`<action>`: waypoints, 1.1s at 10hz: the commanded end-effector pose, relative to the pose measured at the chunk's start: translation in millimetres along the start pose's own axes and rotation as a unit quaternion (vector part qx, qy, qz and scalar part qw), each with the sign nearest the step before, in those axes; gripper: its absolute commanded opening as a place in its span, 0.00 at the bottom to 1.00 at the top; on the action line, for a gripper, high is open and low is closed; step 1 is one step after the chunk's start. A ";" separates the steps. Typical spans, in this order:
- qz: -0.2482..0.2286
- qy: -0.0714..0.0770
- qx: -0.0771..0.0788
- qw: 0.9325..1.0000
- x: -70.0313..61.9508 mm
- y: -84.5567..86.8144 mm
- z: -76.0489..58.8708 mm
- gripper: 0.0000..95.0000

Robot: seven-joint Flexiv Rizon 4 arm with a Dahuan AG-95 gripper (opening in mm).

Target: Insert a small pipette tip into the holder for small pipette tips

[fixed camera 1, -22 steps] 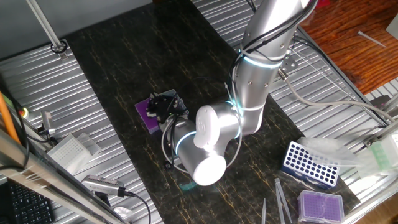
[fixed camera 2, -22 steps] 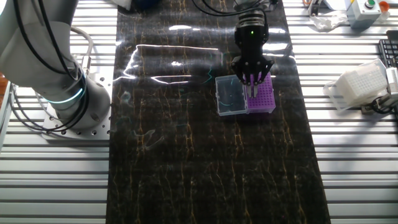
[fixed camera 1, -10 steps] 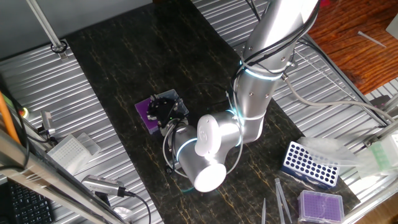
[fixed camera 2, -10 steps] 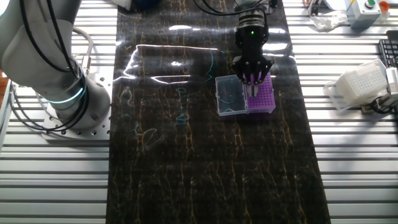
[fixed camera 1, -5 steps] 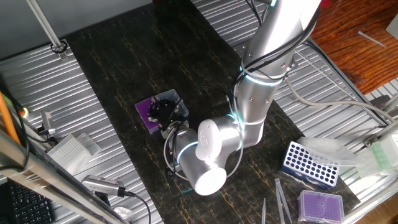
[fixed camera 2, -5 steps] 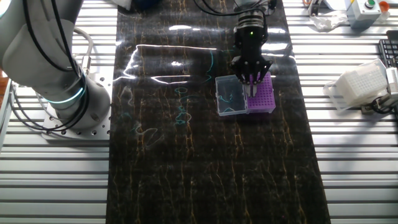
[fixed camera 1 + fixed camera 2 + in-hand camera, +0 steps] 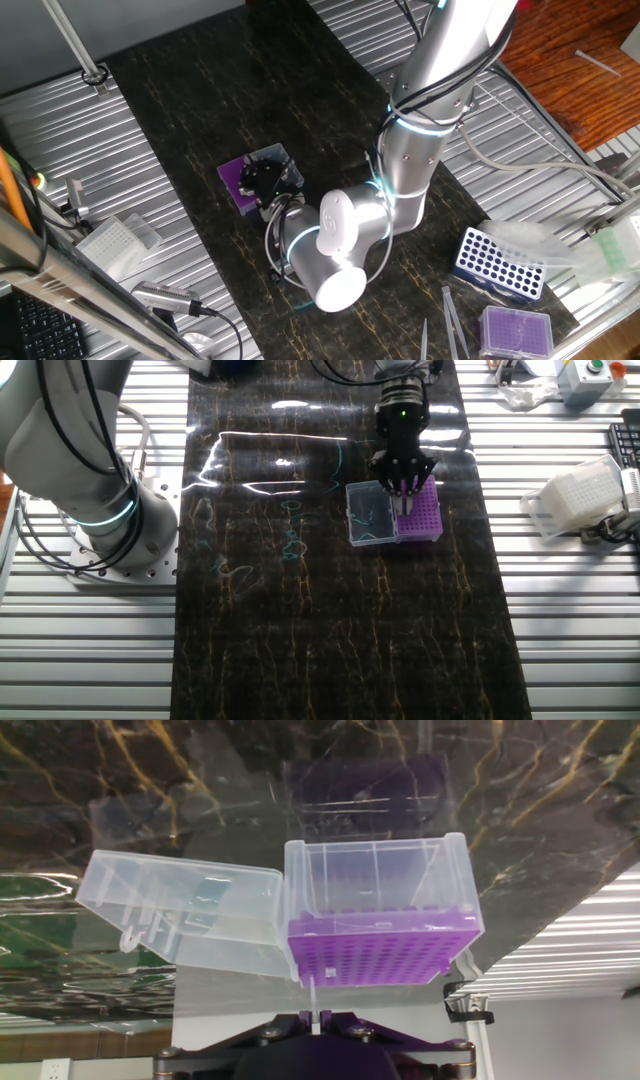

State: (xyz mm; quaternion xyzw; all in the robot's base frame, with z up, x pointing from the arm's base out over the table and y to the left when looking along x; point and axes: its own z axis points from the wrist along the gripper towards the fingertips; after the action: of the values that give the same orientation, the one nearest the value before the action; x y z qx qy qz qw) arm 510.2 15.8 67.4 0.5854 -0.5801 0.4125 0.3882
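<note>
The jaws of the black two-finger gripper (image 7: 404, 491) stand close together, pinching a small clear pipette tip (image 7: 312, 1002) that shows at the bottom centre of the hand view, rising from between the dark finger ends toward the purple grid. Whether the tip's point already sits in a hole cannot be told. In the other fixed view the gripper hangs just above centre in the frame, directly over the small square box with a vivid purple top grid (image 7: 420, 516), the holder for small pipette tips, with its fingers (image 7: 398, 488) over the edge of the grid nearest the lid.

The holder's clear plastic lid (image 7: 370, 514) lies flipped open, joined to the box's left side in that view. In the hand view the lid (image 7: 185, 915) spreads out to the left of the box (image 7: 382, 954), whose clear walls rise behind the purple face. The box stands on the black marbled mat (image 7: 300, 620) that covers the middle of the ribbed metal tabletop (image 7: 570, 620).

In one fixed view the silver robot arm (image 7: 400, 170) bends across the centre of the frame and hides much of the holder (image 7: 238, 180). At the lower right of that frame lie a blue rack with large round holes (image 7: 497, 265) and, below it, a paler purple-topped box (image 7: 516, 331). A white tip box (image 7: 108, 243) sits at the left edge.
</note>
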 end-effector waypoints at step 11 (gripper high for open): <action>0.061 -0.053 -0.011 0.997 13.7 5.5 -7.1 0.00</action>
State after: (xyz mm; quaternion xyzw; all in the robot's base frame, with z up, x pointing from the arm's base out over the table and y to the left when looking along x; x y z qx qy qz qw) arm 506.5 19.5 80.9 0.5660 -0.6200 0.4071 0.3598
